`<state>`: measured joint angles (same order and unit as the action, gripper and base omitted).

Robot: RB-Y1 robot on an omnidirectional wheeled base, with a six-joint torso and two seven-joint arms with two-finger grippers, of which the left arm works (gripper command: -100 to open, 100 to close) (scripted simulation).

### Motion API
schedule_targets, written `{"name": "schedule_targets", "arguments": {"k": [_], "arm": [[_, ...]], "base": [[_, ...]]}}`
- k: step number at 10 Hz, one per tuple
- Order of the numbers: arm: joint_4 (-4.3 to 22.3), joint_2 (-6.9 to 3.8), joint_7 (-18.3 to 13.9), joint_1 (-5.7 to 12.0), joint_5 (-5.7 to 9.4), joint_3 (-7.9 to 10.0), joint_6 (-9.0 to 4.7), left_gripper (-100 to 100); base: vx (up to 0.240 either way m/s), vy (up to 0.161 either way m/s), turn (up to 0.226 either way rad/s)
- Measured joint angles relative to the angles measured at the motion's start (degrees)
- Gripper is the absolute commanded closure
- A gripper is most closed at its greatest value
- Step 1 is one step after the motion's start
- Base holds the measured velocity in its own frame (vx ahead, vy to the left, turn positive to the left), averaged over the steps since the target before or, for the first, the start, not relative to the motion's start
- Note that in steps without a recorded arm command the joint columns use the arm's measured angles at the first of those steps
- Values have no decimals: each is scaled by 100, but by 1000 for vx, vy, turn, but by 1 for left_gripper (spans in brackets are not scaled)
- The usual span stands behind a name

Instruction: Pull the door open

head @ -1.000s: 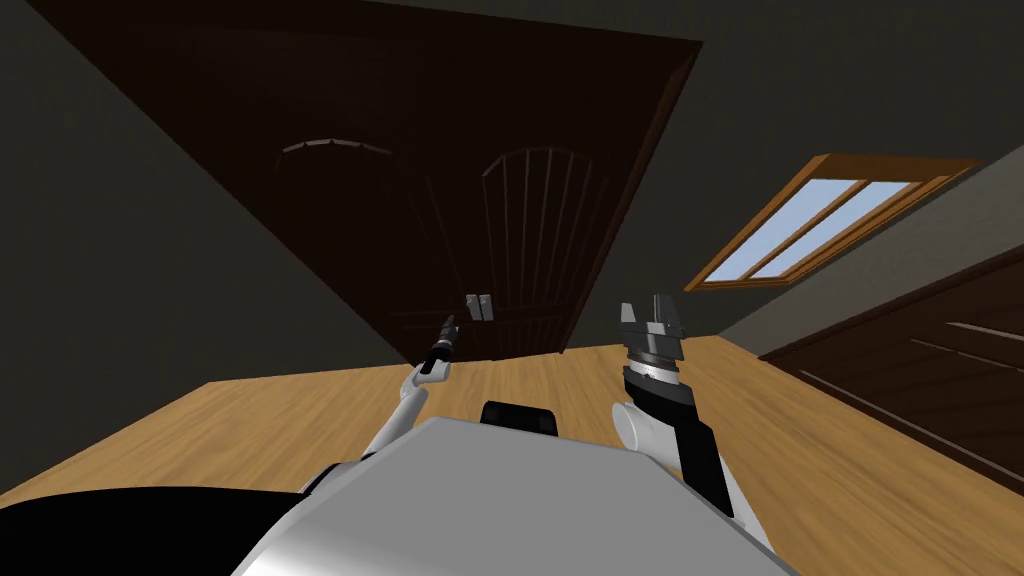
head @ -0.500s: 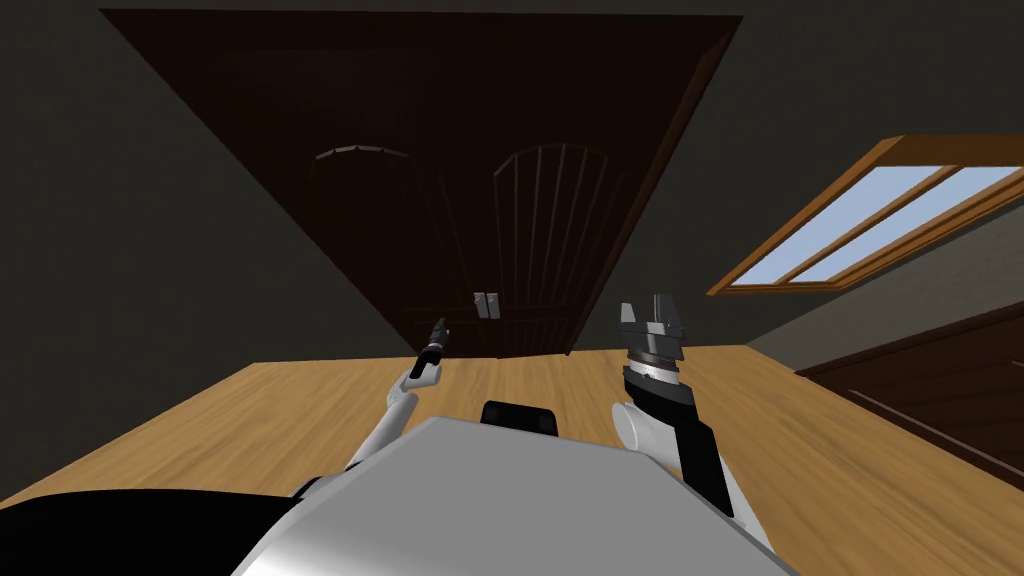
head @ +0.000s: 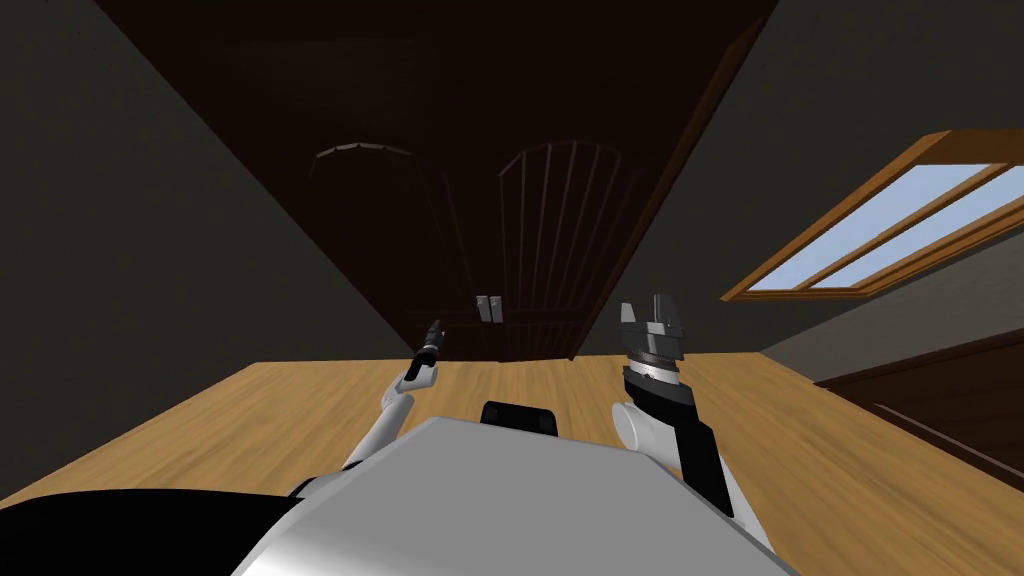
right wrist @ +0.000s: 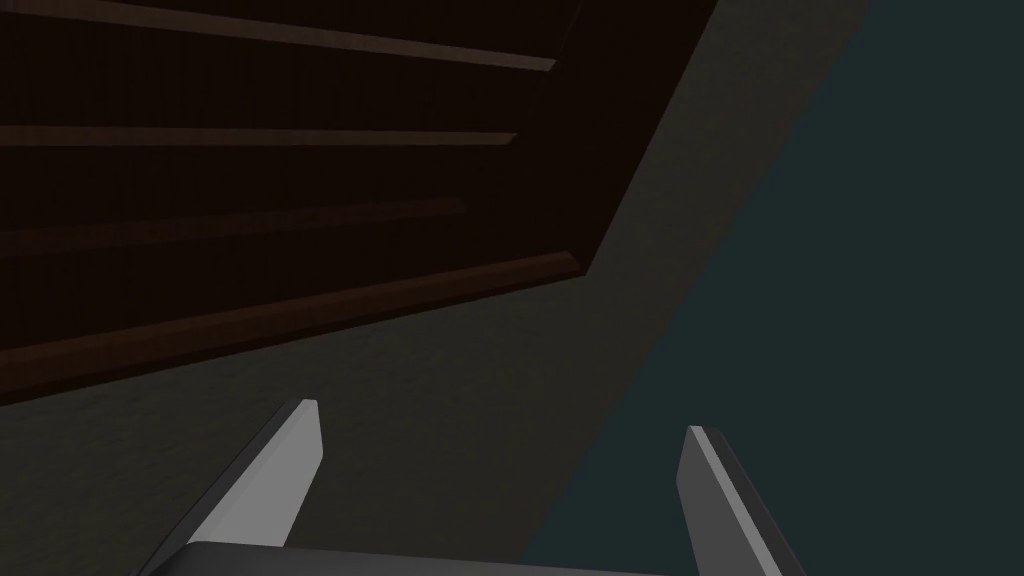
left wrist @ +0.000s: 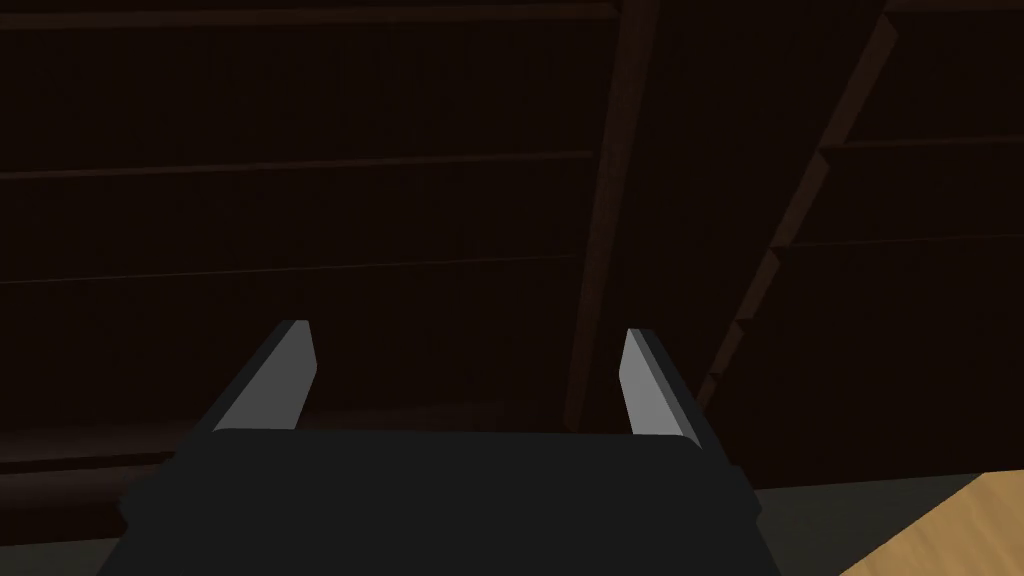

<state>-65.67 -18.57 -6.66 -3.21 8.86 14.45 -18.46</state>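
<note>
The dark door [head: 420,180] runs off the top edge of the head view, so its upper frame is cut away. Two small grey plates [head: 488,308] sit low between its two arched panels, too small to tell whether they are levers or pulls. The left claw [head: 435,328], just left of them, shows as a thin dark sliver, its fingers too small to separate there. Whether it touches the door I cannot tell. On the right, the window [head: 880,235] is cut by the picture's edge. So is the dark panelled front [head: 930,385] below it, and whether that is another door I cannot tell.
</note>
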Motion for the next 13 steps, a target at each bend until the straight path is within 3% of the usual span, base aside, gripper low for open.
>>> {"name": "schedule_targets", "arguments": {"k": [4,6,7,12,13], "arm": [[-24,166,27,157,-36,-154,-52,-100],[-205,301,50,284,-64,-301,28,-100],[-216,307,47,296,-64,-312,41,100],[-205,300,50,284,-63,-300,28,100],[-205,300,50,284,-63,-300,28,-100]], "base": [[224,-45,-136],[147,-78,-112],[-8,4,31],[-19,11,0],[-156,84,180]]}}
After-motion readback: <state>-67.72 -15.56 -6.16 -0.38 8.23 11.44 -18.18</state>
